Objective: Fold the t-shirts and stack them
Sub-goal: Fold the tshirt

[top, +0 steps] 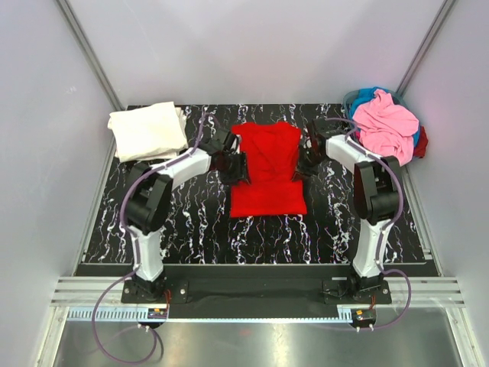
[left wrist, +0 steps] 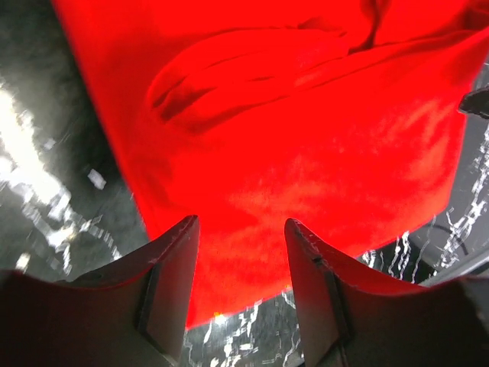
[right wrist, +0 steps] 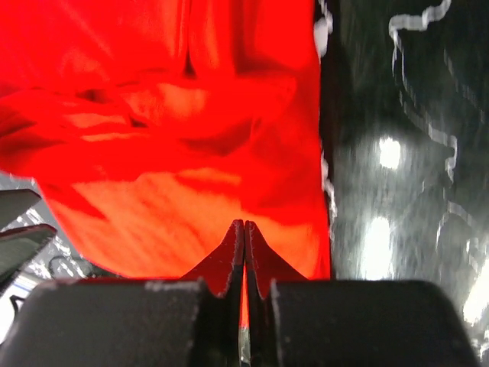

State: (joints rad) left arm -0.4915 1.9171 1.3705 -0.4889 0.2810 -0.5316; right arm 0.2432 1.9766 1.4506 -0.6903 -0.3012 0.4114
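A red t-shirt lies partly folded in the middle of the black marbled table. My left gripper is at the shirt's left edge. In the left wrist view it is open, with the red shirt under and beyond the fingers and nothing between them. My right gripper is at the shirt's right edge. In the right wrist view it is shut, just over the red cloth near its right edge, with no fold seen between the fingers.
A folded cream shirt lies at the back left. A loose pile of pink, blue and dark red clothes sits at the back right. White walls stand on three sides.
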